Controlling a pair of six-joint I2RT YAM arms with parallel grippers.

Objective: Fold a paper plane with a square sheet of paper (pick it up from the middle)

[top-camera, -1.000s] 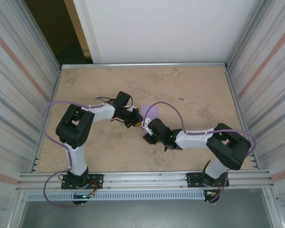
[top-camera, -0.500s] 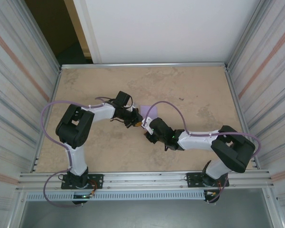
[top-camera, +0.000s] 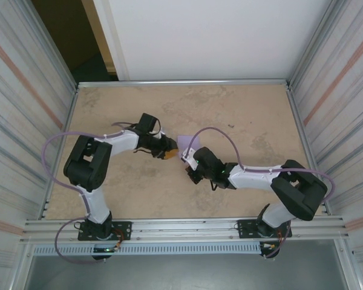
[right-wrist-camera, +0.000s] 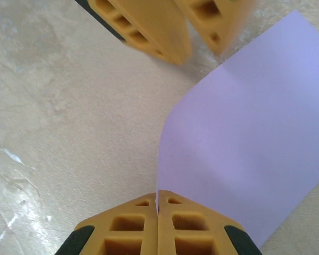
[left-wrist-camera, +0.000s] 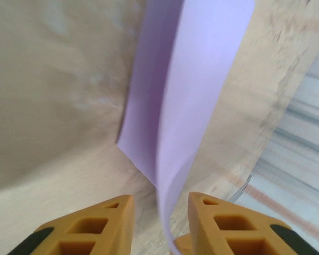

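From above, the paper (top-camera: 189, 144) is too small to show any crease, its near edge hidden by the right hand (top-camera: 185, 157). The left wrist view blurs it and crops it top and bottom. The left hand (right-wrist-camera: 199, 48) is blurred and cropped.

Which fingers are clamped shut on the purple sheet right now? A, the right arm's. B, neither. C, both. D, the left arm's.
A: the right arm's fingers press together on an edge of the sheet, while the left arm's fingers stand apart, the sheet passing between them.
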